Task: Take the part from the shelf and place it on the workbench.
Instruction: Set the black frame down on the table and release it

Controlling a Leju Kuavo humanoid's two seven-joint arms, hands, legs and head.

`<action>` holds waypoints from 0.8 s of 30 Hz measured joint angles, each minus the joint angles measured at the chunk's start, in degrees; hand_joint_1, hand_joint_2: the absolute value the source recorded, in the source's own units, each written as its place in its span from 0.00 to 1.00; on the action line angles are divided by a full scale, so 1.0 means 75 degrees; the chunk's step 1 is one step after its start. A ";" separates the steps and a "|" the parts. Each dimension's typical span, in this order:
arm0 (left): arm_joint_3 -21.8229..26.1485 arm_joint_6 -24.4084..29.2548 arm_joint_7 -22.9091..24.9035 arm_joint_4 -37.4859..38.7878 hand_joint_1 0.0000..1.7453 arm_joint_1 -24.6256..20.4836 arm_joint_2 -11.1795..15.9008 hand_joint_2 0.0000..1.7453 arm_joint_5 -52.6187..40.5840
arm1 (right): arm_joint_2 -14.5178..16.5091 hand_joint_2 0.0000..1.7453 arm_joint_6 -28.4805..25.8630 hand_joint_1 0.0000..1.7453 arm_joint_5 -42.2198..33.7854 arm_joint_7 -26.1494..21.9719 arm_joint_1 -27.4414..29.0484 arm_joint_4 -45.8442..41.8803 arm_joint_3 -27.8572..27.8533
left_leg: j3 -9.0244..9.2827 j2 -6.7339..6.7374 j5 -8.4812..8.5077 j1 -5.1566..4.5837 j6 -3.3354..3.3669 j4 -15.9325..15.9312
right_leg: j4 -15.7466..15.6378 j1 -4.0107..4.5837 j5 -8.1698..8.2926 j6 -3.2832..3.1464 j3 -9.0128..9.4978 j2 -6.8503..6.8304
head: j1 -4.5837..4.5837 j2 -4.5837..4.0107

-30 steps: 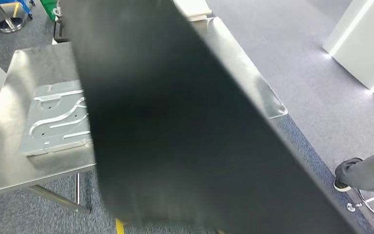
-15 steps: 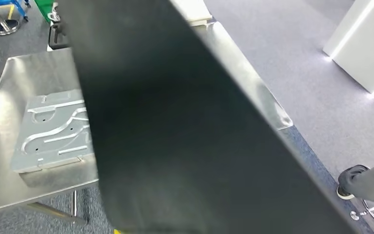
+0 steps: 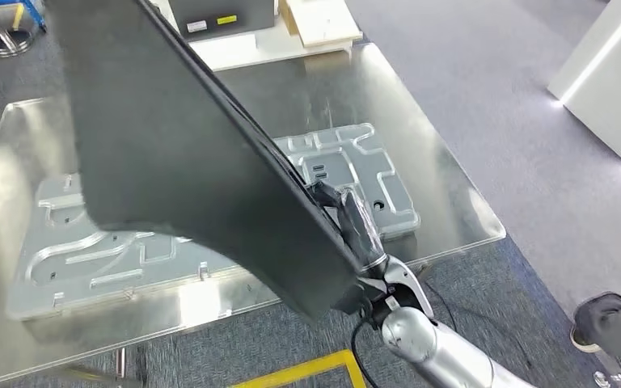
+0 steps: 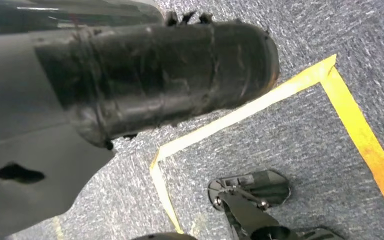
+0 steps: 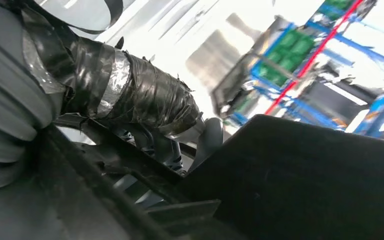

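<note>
The part, a large dark flat panel, hangs tilted over the steel workbench, one edge high at the back left and the other low at the front. My right hand grips its lower front edge; its taped thumb lies against the panel. In the left wrist view my left hand's taped thumb presses on the grey panel face above the floor. The left hand is out of frame in the head view.
One large embossed metal plate lies on the bench, partly hidden by the panel. A dark box stands behind the bench. A person's shoe is at the lower right, yellow floor tape at the front.
The camera has shifted and the bench now looks closer. The panel has swung toward the left and away from the camera, uncovering my right hand and the right side of the plate.
</note>
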 joint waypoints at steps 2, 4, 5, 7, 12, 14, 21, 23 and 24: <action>0.0001 0.0010 -0.0010 0.0000 0.00 0.0001 0.0009 0.00 0.0007 | -0.0040 1.00 0.0046 1.00 0.0100 0.0191 -0.0006 0.0020 -0.0042 | -0.0089 0.0018 -0.0013 0.0002 -0.0066 0.0256 | -0.0051 -0.0037 -0.0028 -0.0078 0.0109 0.0003 | -0.0022 0.0000; 0.0007 0.0014 -0.0030 0.0000 0.00 -0.0009 0.0014 0.00 0.0022 | -0.0101 1.00 0.0160 1.00 0.0387 0.0674 -0.0043 0.0045 -0.0059 | -0.0539 0.0043 -0.0188 0.0035 -0.0152 0.0997 | -0.0080 -0.0056 -0.0099 -0.0138 0.0216 -0.0005 | -0.0036 0.0000; 0.0009 0.0013 -0.0048 0.0000 0.00 -0.0008 0.0015 0.00 0.0035 | -0.0162 1.00 0.0230 1.00 0.0583 0.1028 -0.0060 0.0077 -0.0068 | -0.0840 0.0050 -0.0354 0.0049 -0.0190 0.1442 | -0.0083 -0.0054 -0.0147 -0.0159 0.0265 -0.0010 | -0.0041 0.0000; 0.0014 0.0012 -0.0079 0.0000 0.00 0.0025 0.0016 0.00 0.0072 | -0.0338 1.00 0.0371 1.00 0.0896 0.1755 -0.0074 0.0202 -0.0122 | -0.1300 0.0053 -0.0570 0.0065 -0.0221 0.1931 | -0.0082 -0.0050 -0.0253 -0.0165 0.0386 -0.0006 | -0.0040 0.0000; 0.0019 -0.0021 -0.0128 0.0001 0.00 0.0126 0.0066 0.00 0.0142 | -0.0912 1.00 0.0808 1.00 0.1049 0.2963 -0.0180 0.0801 -0.0389 | -0.1045 0.0054 0.0693 0.0019 -0.0099 0.0257 | -0.0087 -0.0043 -0.0503 -0.0096 0.0731 0.0013 | -0.0044 0.0000; 0.0024 -0.0088 -0.0149 0.0001 0.00 0.0133 0.0091 0.00 0.0176 | -0.1146 1.00 0.1088 1.00 0.1045 0.3353 -0.0282 0.1123 -0.0468 | -0.0986 0.0048 0.0733 -0.0032 -0.0014 0.0083 | -0.0099 -0.0043 -0.0549 -0.0012 0.0755 0.0008 | -0.0046 0.0000; 0.0031 -0.0436 -0.0160 0.0000 0.00 0.0118 0.0092 0.00 0.0310 | -0.1740 1.00 0.2137 1.00 0.0745 0.4177 -0.0761 0.2104 -0.0544 | -0.0756 0.0041 0.0823 0.0044 0.0257 -0.0120 | 0.1509 -0.0062 -0.1308 0.0255 -0.0059 -0.0010 | -0.0017 0.0000; 0.0032 -0.0514 -0.0161 0.0000 0.00 0.0124 0.0088 0.00 0.0342 | -0.1798 1.00 0.2301 1.00 0.0692 0.4258 -0.0893 0.2316 -0.0519 | -0.0723 0.0010 0.0792 0.0043 0.0267 -0.0114 | 0.1861 -0.0073 -0.1244 0.0282 -0.0342 -0.0011 | -0.0018 0.0000; 0.0032 -0.0541 -0.0162 0.0000 0.00 0.0130 0.0083 0.00 0.0352 | -0.1820 1.00 0.2361 1.00 0.0693 0.4293 -0.0980 0.2413 -0.0493 | -0.0699 -0.0011 0.0778 0.0042 0.0261 -0.0109 | 0.1597 -0.0074 -0.1015 0.0275 -0.0257 -0.0013 | -0.0017 0.0000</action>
